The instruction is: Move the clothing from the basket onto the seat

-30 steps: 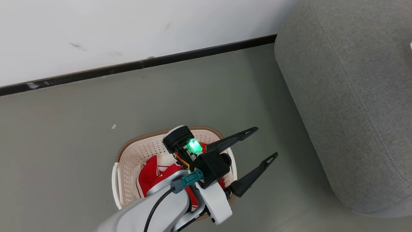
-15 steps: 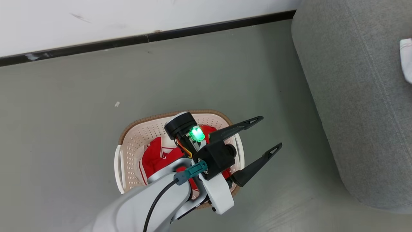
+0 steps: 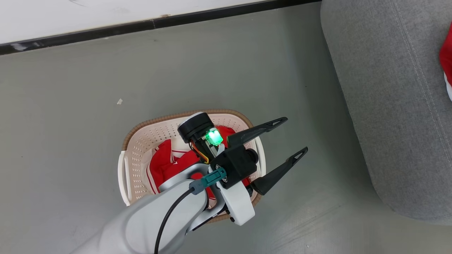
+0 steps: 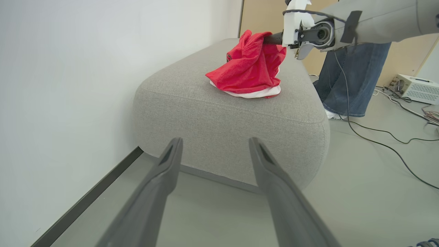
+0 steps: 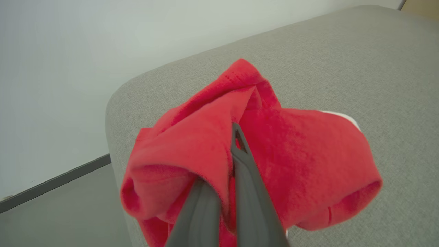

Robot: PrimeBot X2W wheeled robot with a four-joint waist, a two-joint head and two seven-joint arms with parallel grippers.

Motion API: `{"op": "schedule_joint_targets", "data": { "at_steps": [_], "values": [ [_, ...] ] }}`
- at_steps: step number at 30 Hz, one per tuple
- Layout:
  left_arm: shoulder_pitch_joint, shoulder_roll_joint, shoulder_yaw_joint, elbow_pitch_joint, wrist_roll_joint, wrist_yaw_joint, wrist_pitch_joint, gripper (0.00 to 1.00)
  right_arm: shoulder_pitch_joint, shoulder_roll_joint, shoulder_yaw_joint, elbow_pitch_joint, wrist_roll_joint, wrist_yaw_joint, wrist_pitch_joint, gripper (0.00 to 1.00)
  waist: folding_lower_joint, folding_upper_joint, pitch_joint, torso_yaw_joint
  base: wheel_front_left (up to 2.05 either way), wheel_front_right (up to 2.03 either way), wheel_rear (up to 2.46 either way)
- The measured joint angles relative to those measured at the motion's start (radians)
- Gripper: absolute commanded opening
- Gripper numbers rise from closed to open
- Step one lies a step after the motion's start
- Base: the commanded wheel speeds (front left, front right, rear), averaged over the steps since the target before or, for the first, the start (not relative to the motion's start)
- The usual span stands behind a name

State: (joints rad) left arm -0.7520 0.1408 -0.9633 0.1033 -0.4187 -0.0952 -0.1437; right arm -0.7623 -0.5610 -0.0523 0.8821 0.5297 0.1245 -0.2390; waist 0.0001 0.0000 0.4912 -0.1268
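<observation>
Grey floor (image 3: 70, 158) runs up to a white wall (image 3: 88, 14) edged by a black skirting board (image 3: 212, 14). On that floor stands the oval cream-white perforated plastic basket (image 3: 139, 141) with its brown woven-look rim. Bright red soft clothing (image 3: 162, 167) with white stripes lies crumpled inside it, partly hidden by the pale left arm (image 3: 159, 218). The left pincer (image 3: 295, 135) hangs over the basket's edge nearest the seat, its two dark fingers spread wide and holding nothing.

Near the basket, not touching it, is the large grey woven-fabric seat (image 4: 223, 113) with rounded corners. A second bright red garment (image 4: 248, 68), white-banded along its lower edge, sits bunched on the seat's top, its lower folds resting on the fabric. The right pincer (image 5: 236, 137) is clamped on this garment's upper folds, fingers pressed together with red cloth wrapped round them.

Beyond the seat's far edge are a person's legs (image 4: 353, 79) in blue jeans, and a pale box (image 4: 411, 89) sits on the floor past them.
</observation>
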Motion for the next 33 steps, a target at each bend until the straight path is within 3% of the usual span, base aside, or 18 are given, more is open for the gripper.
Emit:
{"op": "schedule_joint_targets", "data": {
  "at_steps": [5, 7, 8, 9, 20, 33],
  "values": [
    [-0.001, 0.001, 0.000, 0.014, 0.000, -0.005, -0.016, 1.00, 0.017, 0.000, 0.000, 0.000, 0.006, 0.000, -0.003, 0.00, 0.0000, 0.0000, 0.007, -0.010, 0.00, 0.00, 0.00],
    [-0.001, 0.002, 0.000, 0.020, 0.000, -0.006, -0.022, 1.00, 0.033, 0.001, -0.001, 0.001, 0.006, 0.000, -0.008, 0.36, 0.0000, 0.0000, 0.006, -0.013, 0.00, 0.00, 0.00],
    [-0.001, 0.002, 0.000, 0.024, 0.000, -0.006, -0.025, 1.00, 0.041, 0.001, -0.001, 0.001, 0.006, 0.000, -0.008, 0.64, 0.0000, 0.0000, 0.004, -0.015, 0.00, 0.00, 0.00],
    [-0.001, 0.002, 0.000, 0.028, 0.000, -0.006, -0.026, 1.00, 0.046, 0.001, -0.001, 0.001, 0.006, 0.000, -0.008, 1.00, 0.0000, 0.0000, 0.003, -0.016, 0.00, 0.00, 0.00],
    [-0.001, 0.003, 0.001, 0.073, -0.001, -0.013, -0.055, 1.00, 0.104, 0.017, 0.023, -0.045, 0.031, 0.000, -0.009, 1.00, 0.0000, 0.0000, -0.026, -0.046, 0.00, 0.00, 0.00],
    [0.004, 0.023, 0.052, 0.133, -0.017, -0.004, -0.078, 1.00, 0.212, 0.036, 0.060, -0.241, 0.041, 0.000, -0.009, 1.00, 0.0000, 0.0000, -0.085, -0.073, 0.00, 0.00, 0.00]
  ]
}}
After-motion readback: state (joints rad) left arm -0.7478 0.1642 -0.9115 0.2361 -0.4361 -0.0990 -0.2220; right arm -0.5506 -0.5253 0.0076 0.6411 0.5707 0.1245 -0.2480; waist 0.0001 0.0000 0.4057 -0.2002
